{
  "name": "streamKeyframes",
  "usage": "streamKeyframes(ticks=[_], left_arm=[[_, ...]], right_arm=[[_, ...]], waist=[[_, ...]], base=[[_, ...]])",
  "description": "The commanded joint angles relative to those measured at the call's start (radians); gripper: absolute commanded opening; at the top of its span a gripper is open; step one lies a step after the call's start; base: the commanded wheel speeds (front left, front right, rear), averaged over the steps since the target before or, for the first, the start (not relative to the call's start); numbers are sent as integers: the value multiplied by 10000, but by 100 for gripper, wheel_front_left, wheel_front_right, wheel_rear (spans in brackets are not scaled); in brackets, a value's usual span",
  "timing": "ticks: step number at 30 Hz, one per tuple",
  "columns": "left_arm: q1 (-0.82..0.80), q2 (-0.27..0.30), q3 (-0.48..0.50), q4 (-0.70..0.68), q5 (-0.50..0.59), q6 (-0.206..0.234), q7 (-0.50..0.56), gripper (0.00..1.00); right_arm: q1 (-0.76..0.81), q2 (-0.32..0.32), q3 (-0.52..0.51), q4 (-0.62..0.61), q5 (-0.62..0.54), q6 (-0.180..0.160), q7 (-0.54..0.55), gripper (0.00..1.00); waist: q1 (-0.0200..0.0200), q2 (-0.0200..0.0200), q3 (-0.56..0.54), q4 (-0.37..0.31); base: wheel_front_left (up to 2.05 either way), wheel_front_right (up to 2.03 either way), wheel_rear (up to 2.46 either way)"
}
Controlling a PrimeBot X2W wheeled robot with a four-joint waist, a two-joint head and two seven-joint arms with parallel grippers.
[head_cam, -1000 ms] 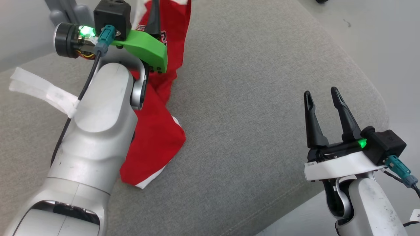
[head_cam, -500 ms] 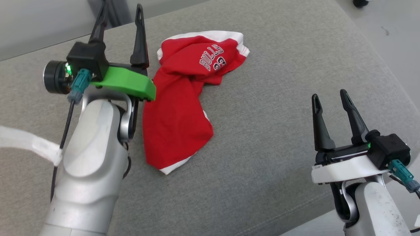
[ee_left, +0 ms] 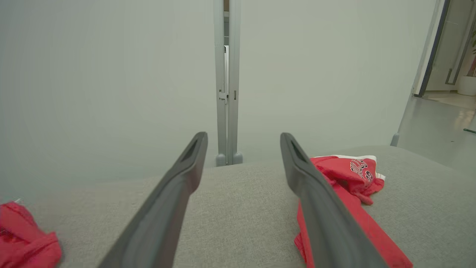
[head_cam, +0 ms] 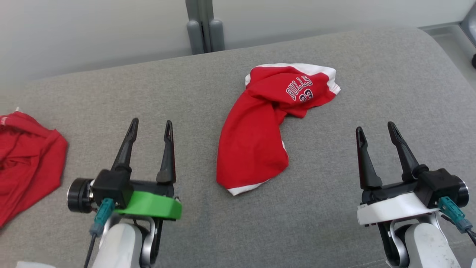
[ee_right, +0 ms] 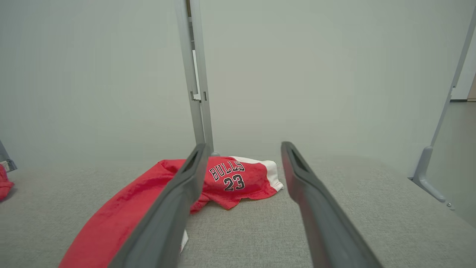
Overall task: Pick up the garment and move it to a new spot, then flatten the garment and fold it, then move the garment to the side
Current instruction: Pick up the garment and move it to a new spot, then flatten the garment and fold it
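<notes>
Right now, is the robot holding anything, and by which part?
Nothing. The left gripper and right gripper are open; the crumpled red jersey lies free between them.

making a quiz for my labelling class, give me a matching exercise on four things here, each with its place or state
Things:
1 Bulls 23 jersey
2 second red garment
3 left claw
4 right claw

Places or states:
a open, on a green mount
b crumpled in the middle, between the claws
c far left edge of the grey cushion
d open, on a white mount

Pairs: 1-b, 2-c, 3-a, 4-d
</notes>
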Motion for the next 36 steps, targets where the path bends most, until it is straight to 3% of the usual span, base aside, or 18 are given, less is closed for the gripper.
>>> streamKeyframes(ticks=[1,12,18,23,36], left_arm=[[403,-50,47,-195,198,63,-3,100],[1989,-197,121,-821,144,493,-5,100],[2152,-200,-6,-899,-56,767,-5,100],[1776,-201,-194,-766,-11,725,-5,100],[1104,-199,-914,-619,-153,1031,-6,100]], right_arm=[[176,-25,-26,12,-69,1,-31,100],[525,-26,106,204,87,1,-31,100],[584,-24,104,216,148,1,-31,100],[483,-21,43,335,116,1,-31,100],[-1113,-253,-300,4029,-738,1,-31,100]], waist=[[0,-1,-560,531],[0,-1,-787,613],[0,-1,-727,641],[0,-1,-413,927],[0,-1,785,2396]], base=[[0,0,0],[0,0,0],[0,0,0],[0,0,0],[0,0,0]])
